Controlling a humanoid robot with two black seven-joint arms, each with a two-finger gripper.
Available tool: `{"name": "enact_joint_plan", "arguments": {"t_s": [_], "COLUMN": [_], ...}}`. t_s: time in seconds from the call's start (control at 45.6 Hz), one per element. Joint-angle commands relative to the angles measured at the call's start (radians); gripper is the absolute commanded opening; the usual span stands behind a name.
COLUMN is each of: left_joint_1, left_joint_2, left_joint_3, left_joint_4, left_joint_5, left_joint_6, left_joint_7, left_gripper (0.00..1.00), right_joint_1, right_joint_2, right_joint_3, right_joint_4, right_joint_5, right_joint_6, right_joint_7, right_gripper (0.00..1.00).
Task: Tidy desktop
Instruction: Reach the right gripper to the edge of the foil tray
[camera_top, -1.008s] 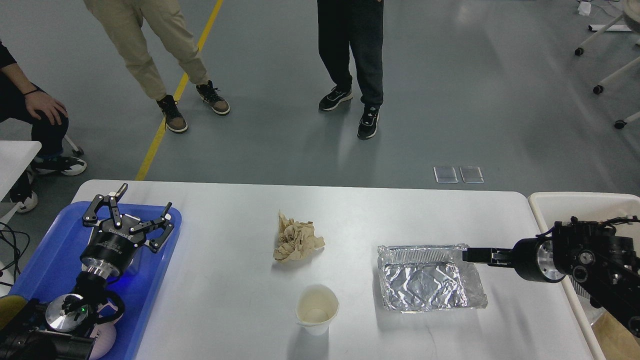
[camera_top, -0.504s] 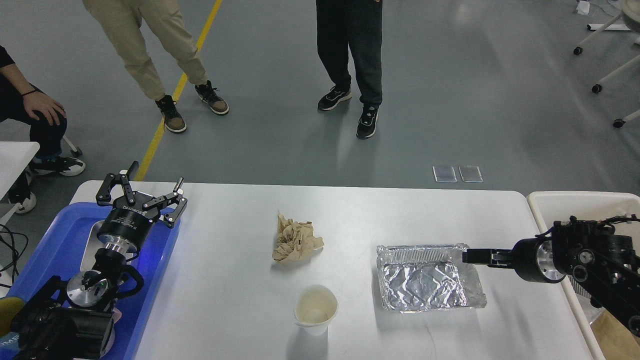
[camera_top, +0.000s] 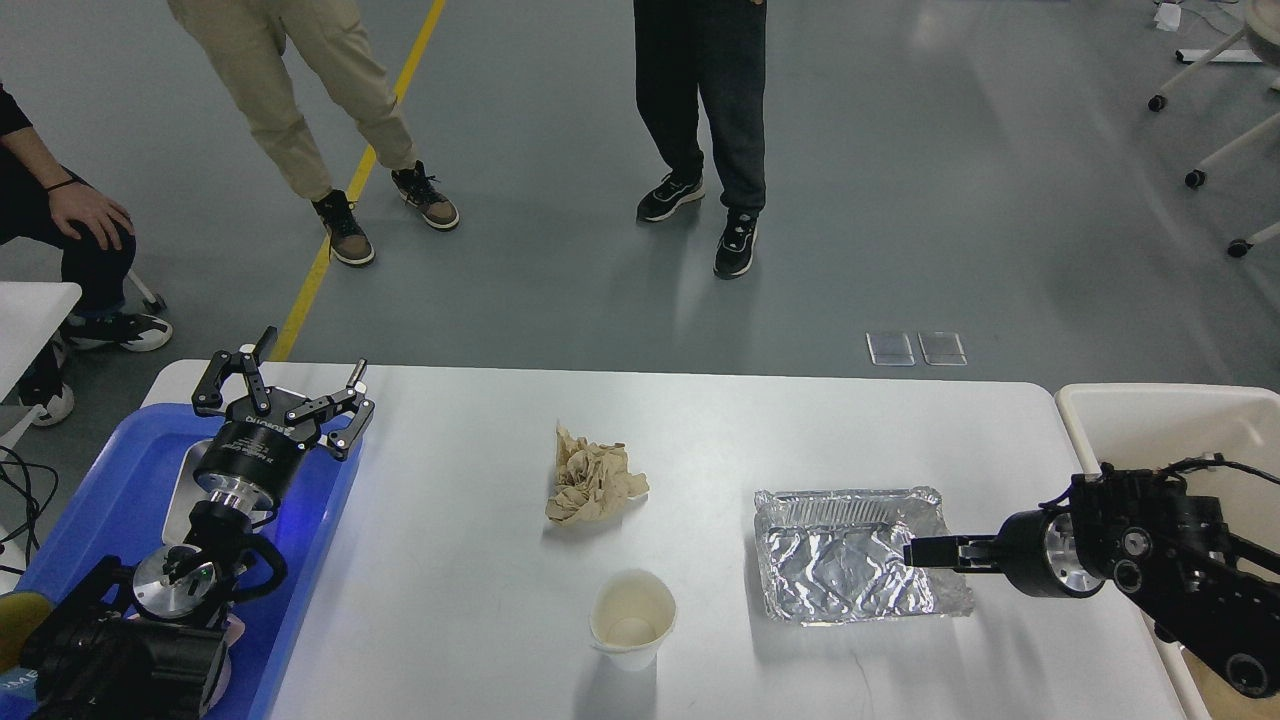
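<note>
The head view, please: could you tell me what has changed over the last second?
The left pincer rose from over the blue tray toward the desktop's far-left corner. The right pincer moved nearer and left, over the foil tray's right side. Foil tray, crumpled paper and paper cup stayed put.

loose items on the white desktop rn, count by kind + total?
Crumpled brown paper: 1
Paper cup: 1
Foil tray: 1
Total: 3 on the desktop. The blue tray at the left and the cream bin at the right are not counted.
</note>
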Motion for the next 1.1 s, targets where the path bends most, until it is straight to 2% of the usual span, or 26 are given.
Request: {"name": "enact_joint_plan", "arguments": {"t_s": [0.0, 0.548, 0.614, 0.658, 0.745, 0.811, 0.921, 1.008, 1.074], "left_joint_1": [0.006, 0.01, 0.01, 0.01, 0.012, 0.016, 0.018, 0.018, 0.018], "left_joint_2": [0.002, 0.002, 0.003, 0.003, 0.003, 0.003, 0.003, 0.005, 0.005], "left_joint_3": [-0.002, -0.002, -0.002, -0.002, -0.002, -0.002, -0.002, -0.002, -0.002], "left_joint_4": [0.0, 0.0, 0.0, 0.0, 0.0, 0.0, 0.0, 0.0, -0.002], "left_joint_5": [-0.001, 0.001, 0.001, 0.001, 0.001, 0.001, 0.001, 0.001, 0.001], "left_joint_6": [-0.003, -0.008, -0.008, -0.009, -0.009, -0.011, -0.012, -0.012, -0.012], "left_joint_7": [0.0, -0.005, -0.006, -0.006, -0.009, -0.009, -0.011, -0.011, -0.011], "left_gripper": [0.97, 0.97, 0.97, 0.97, 0.97, 0.97, 0.97, 0.97, 0.97], "right_joint_1": [0.002, 0.006, 0.008, 0.014, 0.02, 0.022, 0.026, 0.028, 0.028], "right_joint_2": [0.029, 0.05, 0.05, 0.052, 0.052, 0.052, 0.047, 0.047, 0.047], "right_joint_3": [-0.004, -0.006, -0.006, -0.006, -0.007, -0.01, -0.026, -0.027, -0.032], "right_joint_4": [-0.024, -0.073, -0.077, -0.078, -0.078, -0.078, -0.078, -0.081, -0.081], "right_joint_5": [-0.004, -0.01, -0.012, -0.012, -0.012, -0.012, -0.007, 0.0, 0.002], "right_joint_6": [-0.001, -0.007, -0.007, -0.006, -0.006, -0.006, -0.004, 0.008, 0.008], "right_joint_7": [-0.001, -0.001, 0.001, -0.001, -0.001, 0.001, 0.001, 0.001, 0.001], "right_gripper": [1.0, 1.0, 0.97, 0.93, 0.77, 0.71, 0.56, 0.35, 0.28]}}
